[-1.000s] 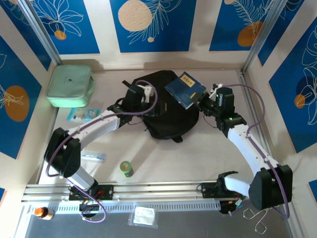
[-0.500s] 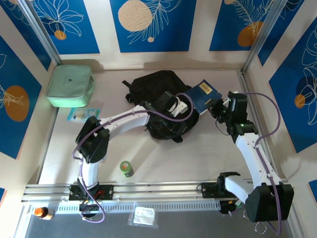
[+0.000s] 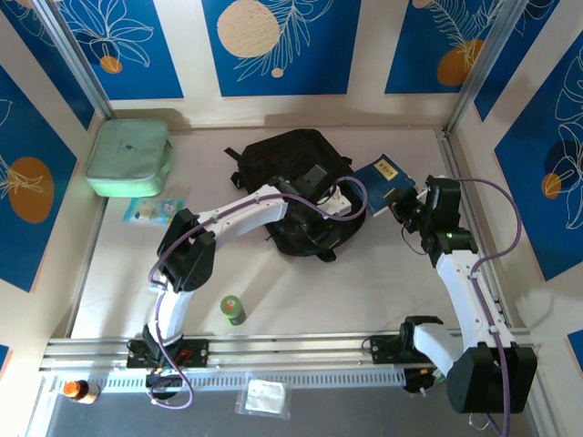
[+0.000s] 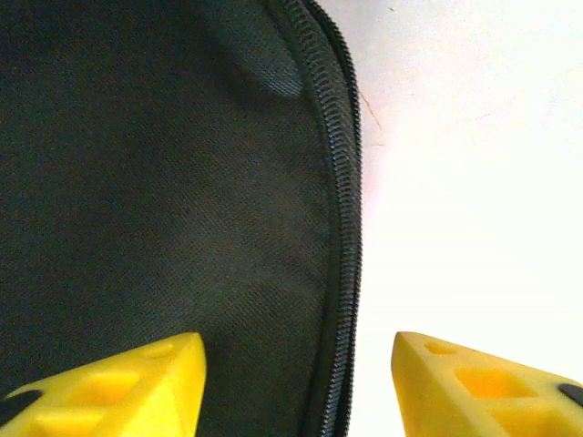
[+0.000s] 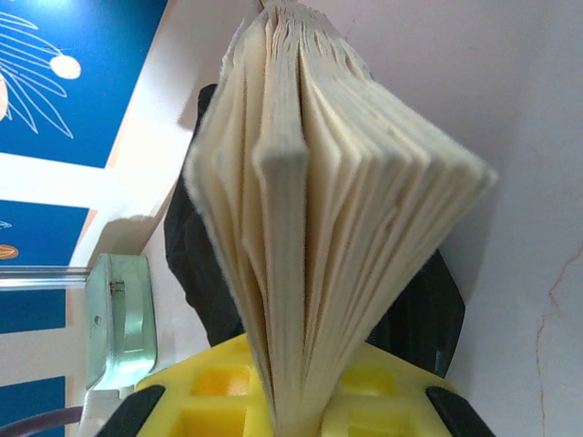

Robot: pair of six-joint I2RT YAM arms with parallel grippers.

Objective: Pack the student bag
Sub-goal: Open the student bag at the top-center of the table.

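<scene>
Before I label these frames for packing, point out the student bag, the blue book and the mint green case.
student bag [image 3: 288, 150], top external view, bare upper fabric.
blue book [image 3: 378, 187], top external view, cover middle.
mint green case [image 3: 129, 157], top external view, lid centre.

The zip case [image 3: 129, 157] lies left of the student bag [image 3: 282, 150], the book [image 3: 383, 177] right.

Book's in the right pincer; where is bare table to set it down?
Widest bare table: near side of the student bag, between the small green container and the right arm. A smaller patch lies between the mint case and the bag. Crowded: near left, around the blue packet and left arm.
</scene>
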